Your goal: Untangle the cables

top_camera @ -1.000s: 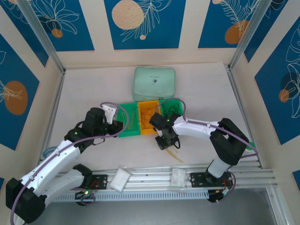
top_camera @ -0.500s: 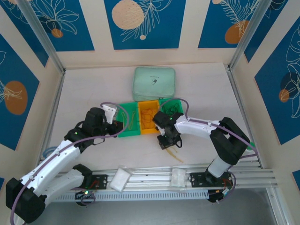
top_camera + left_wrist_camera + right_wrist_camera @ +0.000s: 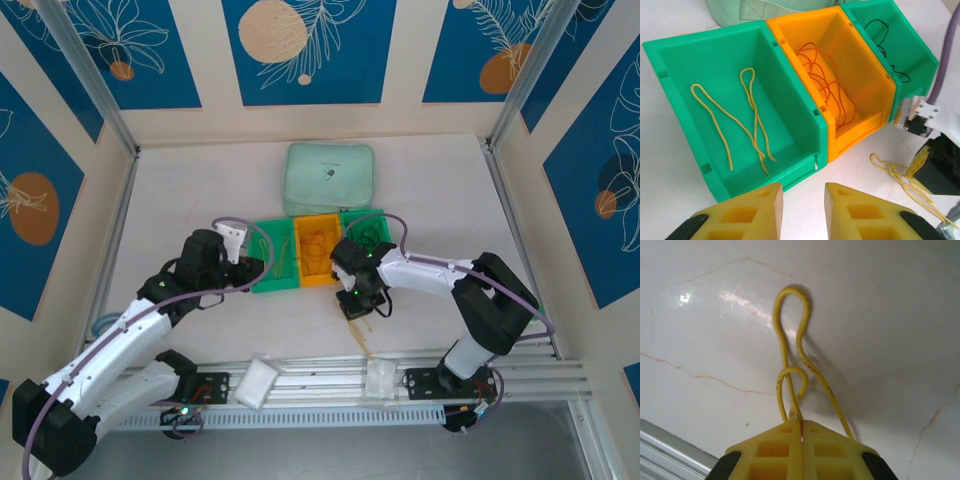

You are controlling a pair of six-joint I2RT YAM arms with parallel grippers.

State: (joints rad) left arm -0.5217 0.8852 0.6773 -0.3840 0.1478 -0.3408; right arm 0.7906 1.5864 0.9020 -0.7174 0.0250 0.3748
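Table: we count three bins, two green, one orange.
Right pincer: low over table, clamped on yellow cable.
Left pincer: slightly apart, empty.

A: We see smooth, slightly glossy plastic on the green bin and orange bin ahead of the left gripper, whose fingers look like matt, faintly ribbed plastic.

B: Under the right gripper we find a polished, veined table catching glare; the yellow cable at its tips has a smooth, satiny sheath. Beyond the bins, we read the mint pouch as woven cloth.
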